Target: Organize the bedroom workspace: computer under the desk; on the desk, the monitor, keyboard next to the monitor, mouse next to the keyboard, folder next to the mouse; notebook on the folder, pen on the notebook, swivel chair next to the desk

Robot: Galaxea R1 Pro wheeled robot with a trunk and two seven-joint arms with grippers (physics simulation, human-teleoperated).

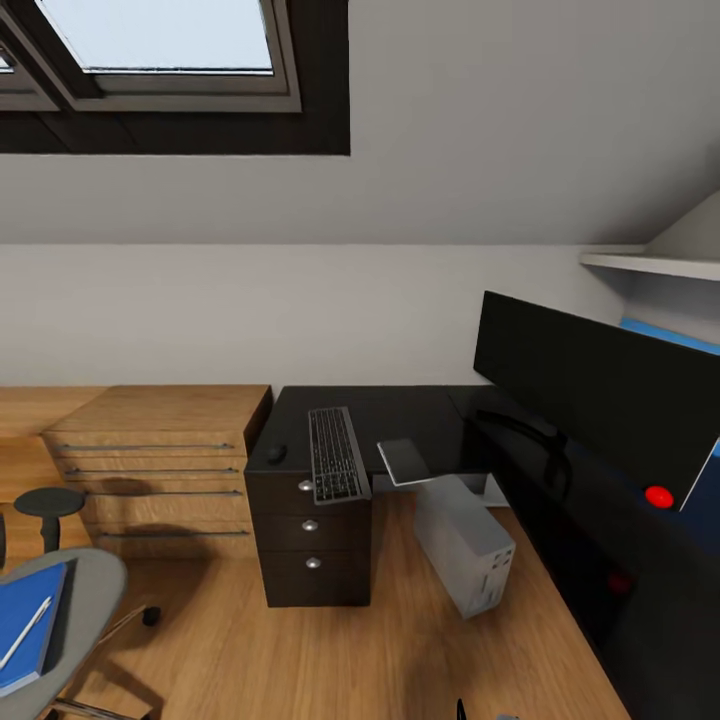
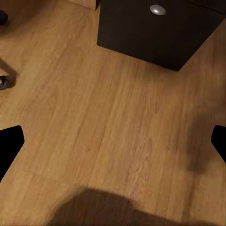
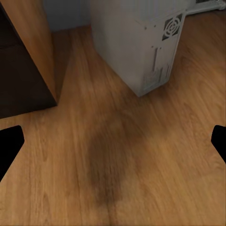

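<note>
Both end effectors, left (image 2: 113, 141) and right (image 3: 113, 141), hang spread apart over the floor. At 8 o'clock the swivel chair (image 1: 85, 585) carries the folder (image 1: 28, 625) and pen (image 1: 25, 632). Ahead, the computer (image 1: 465, 545) stands under the bench (image 1: 400, 420), which bears the keyboard (image 1: 335, 455), mouse (image 1: 277, 453) and, at 2 o'clock, the monitor (image 1: 590, 390).

Left wrist view: two flat black fingertips (image 2: 9, 148) — featureless, no markings, screws or cables visible. Right wrist view: matching black fingertips (image 3: 9, 146) — same plain matte finish, rounded blunt ends, edges cropped by frame
</note>
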